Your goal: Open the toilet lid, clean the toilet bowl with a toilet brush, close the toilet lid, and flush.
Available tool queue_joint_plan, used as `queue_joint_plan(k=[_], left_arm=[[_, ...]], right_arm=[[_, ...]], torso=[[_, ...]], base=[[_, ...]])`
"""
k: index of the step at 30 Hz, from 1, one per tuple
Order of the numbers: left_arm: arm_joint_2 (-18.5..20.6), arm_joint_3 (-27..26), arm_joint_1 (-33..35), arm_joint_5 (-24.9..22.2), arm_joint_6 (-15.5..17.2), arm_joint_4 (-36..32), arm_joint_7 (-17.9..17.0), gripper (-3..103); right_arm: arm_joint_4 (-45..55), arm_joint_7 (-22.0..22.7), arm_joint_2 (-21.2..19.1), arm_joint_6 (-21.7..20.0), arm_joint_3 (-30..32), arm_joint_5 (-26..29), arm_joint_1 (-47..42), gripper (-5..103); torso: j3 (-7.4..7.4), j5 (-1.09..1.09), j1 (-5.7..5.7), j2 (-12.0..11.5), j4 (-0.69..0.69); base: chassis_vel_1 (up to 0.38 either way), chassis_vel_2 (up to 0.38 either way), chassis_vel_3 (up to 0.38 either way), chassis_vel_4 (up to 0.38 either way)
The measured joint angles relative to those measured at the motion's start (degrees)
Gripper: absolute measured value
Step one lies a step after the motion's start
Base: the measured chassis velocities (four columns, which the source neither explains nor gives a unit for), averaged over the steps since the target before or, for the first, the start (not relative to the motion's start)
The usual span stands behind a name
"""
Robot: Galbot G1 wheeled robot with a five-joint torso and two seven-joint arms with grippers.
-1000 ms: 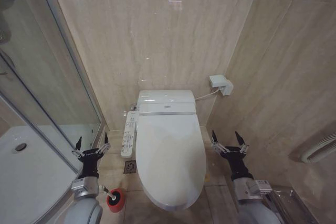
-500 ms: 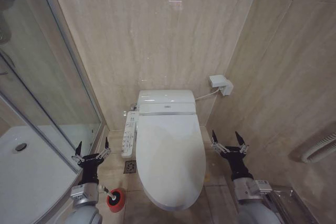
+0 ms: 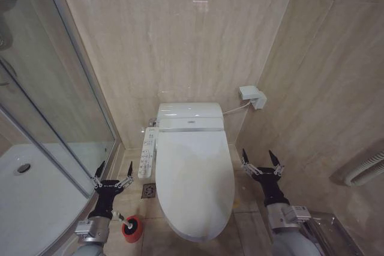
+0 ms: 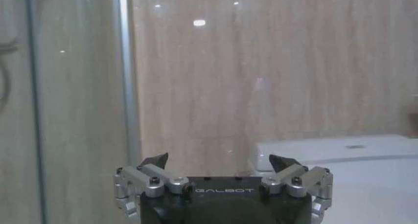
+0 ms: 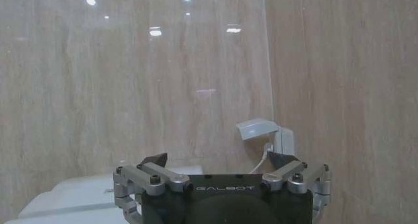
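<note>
You see the toilet lid (image 3: 195,178) down over the bowl. The left gripper (image 3: 113,173) hangs above the toilet brush (image 3: 131,228) on the floor, jaws wide open, empty. The right gripper (image 3: 261,161) hangs right of the toilet, jaws wide open, empty.

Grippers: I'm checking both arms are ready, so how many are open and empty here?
2. The left gripper hangs open above the toilet brush, left of the toilet lid; the right gripper is open on the lid's other side.
</note>
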Motion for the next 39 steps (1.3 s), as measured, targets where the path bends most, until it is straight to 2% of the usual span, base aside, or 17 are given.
queue_joint_plan(k=[4, 8, 20, 39], left_arm=[[0.18, -0.69, 0.03, -0.21, 0.8, 0.23, -1.82, 100], [0.24, -1.03, 0.18, -0.23, 0.69, 0.3, -2.11, 100], [-0.25, -0.83, 0.6, 0.08, -0.72, 0.12, -2.21, 100], [-0.3, 0.32, -2.03, 1.23, -0.98, 2.23, -1.55, 100]], right_arm=[[0.0, 0.0, 0.0, 0.0, 0.0, 0.0, 0.0, 100], [0.0, 0.0, 0.0, 0.0, 0.0, 0.0, 0.0, 100], [0.0, 0.0, 0.0, 0.0, 0.0, 0.0, 0.0, 100], [0.0, 0.0, 0.0, 0.0, 0.0, 0.0, -0.01, 100]], torso=[[0.0, 0.0, 0.0, 0.0, 0.0], [0.0, 0.0, 0.0, 0.0, 0.0], [0.0, 0.0, -0.02, 0.0, 0.0], [-0.01, 0.0, -0.04, 0.01, 0.0]], base=[[0.0, 0.0, 0.0, 0.0], [0.0, 0.0, 0.0, 0.0], [0.0, 0.0, 0.0, 0.0], [-0.046, 0.044, 0.052, -0.05]])
